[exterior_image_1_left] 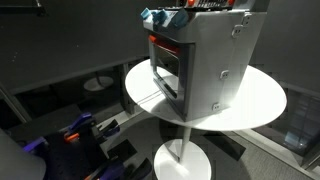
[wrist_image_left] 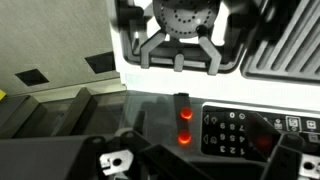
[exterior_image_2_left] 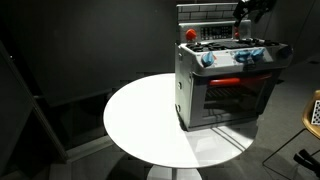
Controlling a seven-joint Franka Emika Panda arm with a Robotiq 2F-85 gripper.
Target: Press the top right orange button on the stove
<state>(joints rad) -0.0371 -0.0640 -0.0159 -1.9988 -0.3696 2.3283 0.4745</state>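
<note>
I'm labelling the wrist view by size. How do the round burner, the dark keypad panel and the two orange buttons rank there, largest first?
1. Round burner, although cut off at the top edge.
2. Dark keypad panel.
3. Upper orange button and lower orange button: they look alike, so I won't rank them.

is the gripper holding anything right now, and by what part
Nothing is held: the gripper hangs open and empty above the stove, with the orange buttons showing between its fingers.
</note>
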